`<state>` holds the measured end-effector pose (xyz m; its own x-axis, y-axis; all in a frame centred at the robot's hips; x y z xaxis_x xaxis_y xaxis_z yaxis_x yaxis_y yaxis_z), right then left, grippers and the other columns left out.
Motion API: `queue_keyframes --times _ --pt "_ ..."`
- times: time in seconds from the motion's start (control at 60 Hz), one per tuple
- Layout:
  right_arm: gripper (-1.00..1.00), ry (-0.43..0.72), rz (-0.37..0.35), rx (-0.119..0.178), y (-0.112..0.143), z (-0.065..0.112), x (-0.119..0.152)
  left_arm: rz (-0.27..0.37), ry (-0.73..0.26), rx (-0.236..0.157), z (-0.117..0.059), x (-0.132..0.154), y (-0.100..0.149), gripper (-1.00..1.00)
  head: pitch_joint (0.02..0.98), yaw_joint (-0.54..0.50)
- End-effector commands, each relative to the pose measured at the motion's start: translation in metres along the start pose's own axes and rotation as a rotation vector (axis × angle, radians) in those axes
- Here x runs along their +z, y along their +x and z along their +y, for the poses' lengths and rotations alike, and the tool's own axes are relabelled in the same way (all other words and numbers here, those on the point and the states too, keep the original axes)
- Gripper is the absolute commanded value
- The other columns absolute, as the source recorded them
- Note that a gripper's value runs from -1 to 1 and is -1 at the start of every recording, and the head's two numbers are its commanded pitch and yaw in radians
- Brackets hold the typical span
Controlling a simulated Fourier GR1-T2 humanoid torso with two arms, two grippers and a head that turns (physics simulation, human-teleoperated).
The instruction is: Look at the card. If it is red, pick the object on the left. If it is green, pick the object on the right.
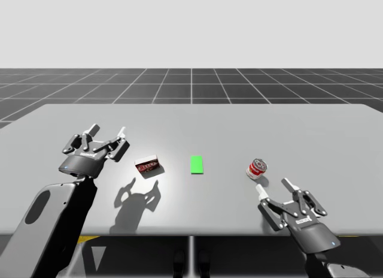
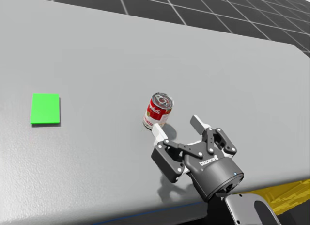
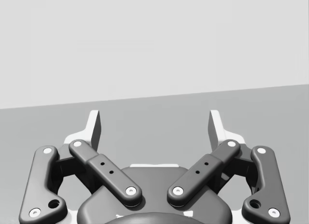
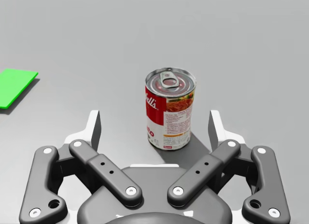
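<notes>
A smooth grey table (image 1: 239, 128) fills the scene. At its near right edge my right gripper (image 1: 275, 189) hovers with fingers spread, holding nothing. Close ahead of it stands an upright red and white can (image 1: 257, 168), the object on the right. Left of the can, mid-table, a green card (image 1: 197, 165) lies flat, then a dark red box (image 1: 147, 165). Further left my left gripper (image 1: 108, 132) hovers, also released. Beyond the far edge lie a dark gridded floor (image 1: 191, 80) and a blank pale backdrop.
</notes>
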<state>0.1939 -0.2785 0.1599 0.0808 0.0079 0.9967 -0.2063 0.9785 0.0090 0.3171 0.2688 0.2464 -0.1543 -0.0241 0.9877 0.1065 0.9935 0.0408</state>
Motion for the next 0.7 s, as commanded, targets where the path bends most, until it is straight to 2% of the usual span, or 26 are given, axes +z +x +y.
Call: queue_keyframes --times 0.017,0.233,0.3,0.417,0.533,0.6,0.7 --pt "-1.00 0.017 0.030 -0.010 -0.010 0.000 -0.012 0.000 -0.001 -0.001 0.000 0.000 0.000 -1.00 0.827 -0.42" --pt "-1.00 0.015 0.061 -0.004 -0.016 0.003 -0.031 0.001 -0.001 0.001 0.000 0.000 0.000 -1.00 0.827 -0.41" --pt "-1.00 0.022 0.081 -0.021 -0.016 0.003 -0.040 0.001 -0.001 0.001 -0.001 0.000 0.000 -1.00 0.828 -0.41" --pt "-1.00 0.008 0.092 -0.019 -0.019 0.001 -0.053 0.000 -0.001 0.002 0.000 0.000 0.000 -1.00 0.827 -0.41" --pt "-1.00 -0.008 0.103 -0.010 -0.020 -0.001 -0.062 0.001 -0.002 0.001 -0.001 0.000 0.000 -1.00 0.828 -0.41" --pt "-1.00 -0.016 0.112 0.008 -0.021 -0.002 -0.067 0.001 -0.004 0.001 -0.001 0.000 0.000 -1.00 0.828 -0.41" --pt "-1.00 -0.032 0.125 0.010 -0.022 -0.005 -0.075 0.001 -0.004 0.001 -0.001 0.000 0.000 -1.00 0.828 -0.41"
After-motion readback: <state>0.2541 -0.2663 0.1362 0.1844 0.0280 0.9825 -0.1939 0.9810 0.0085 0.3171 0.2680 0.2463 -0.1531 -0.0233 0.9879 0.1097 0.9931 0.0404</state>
